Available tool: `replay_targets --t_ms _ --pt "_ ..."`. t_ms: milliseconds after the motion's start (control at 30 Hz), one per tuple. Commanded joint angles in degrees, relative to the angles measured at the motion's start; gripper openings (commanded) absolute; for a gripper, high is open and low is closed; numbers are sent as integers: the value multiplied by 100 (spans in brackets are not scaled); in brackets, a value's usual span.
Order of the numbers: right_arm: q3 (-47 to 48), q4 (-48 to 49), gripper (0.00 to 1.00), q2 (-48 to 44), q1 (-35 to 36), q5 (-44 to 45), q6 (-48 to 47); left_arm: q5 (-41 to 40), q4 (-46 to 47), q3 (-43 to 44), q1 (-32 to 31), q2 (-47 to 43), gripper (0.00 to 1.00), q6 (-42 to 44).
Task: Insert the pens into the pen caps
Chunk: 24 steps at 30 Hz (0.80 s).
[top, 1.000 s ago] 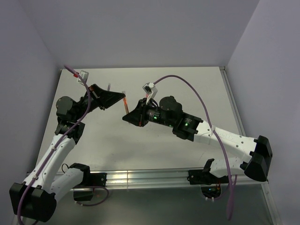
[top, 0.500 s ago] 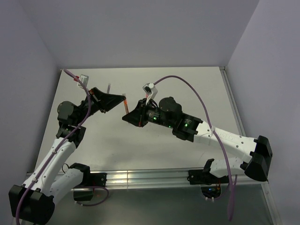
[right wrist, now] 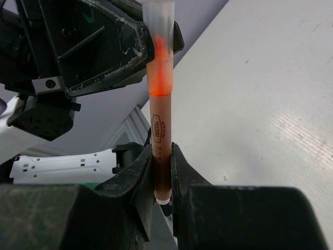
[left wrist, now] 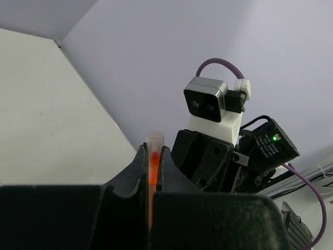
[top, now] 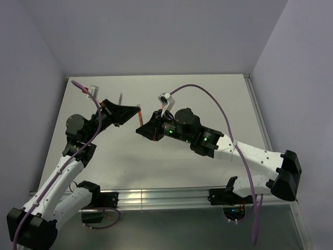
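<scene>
From overhead, the left gripper [top: 134,111] and right gripper [top: 141,130] meet left of centre in the frame, above the table [top: 208,99]. The left one is up and to the left of the right one, and the pen [top: 139,117] stands between them.

In the right wrist view, the pen rises from between the right gripper's fingers [right wrist: 143,177] at bottom centre to the top edge. Its upper end is inside the pen cap [right wrist: 158,21], which the left gripper's fingers [right wrist: 125,41] clamp at upper left.

In the left wrist view, the pen cap pokes up at centre. The right arm's wrist camera [left wrist: 206,100] is behind it, to the right.
</scene>
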Motion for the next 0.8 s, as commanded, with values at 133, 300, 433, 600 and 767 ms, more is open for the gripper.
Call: replay_targets --t_ms 133,300,433,600,767 --pt "501 61 0 164 -60 643 -223 615 -549 143 -266 -270 0 336" --pt "659 -88 0 226 -166 626 -205 623 -681 116 -310 -305 0 407" --pt "694 -106 0 226 -253 617 -205 623 -725 116 -389 -314 0 442" --pt "870 -229 0 287 -350 600 -258 571 -821 133 -600 -279 0 547" --pt "975 -255 0 322 -473 538 -275 421 -1120 178 -881 -235 0 723"
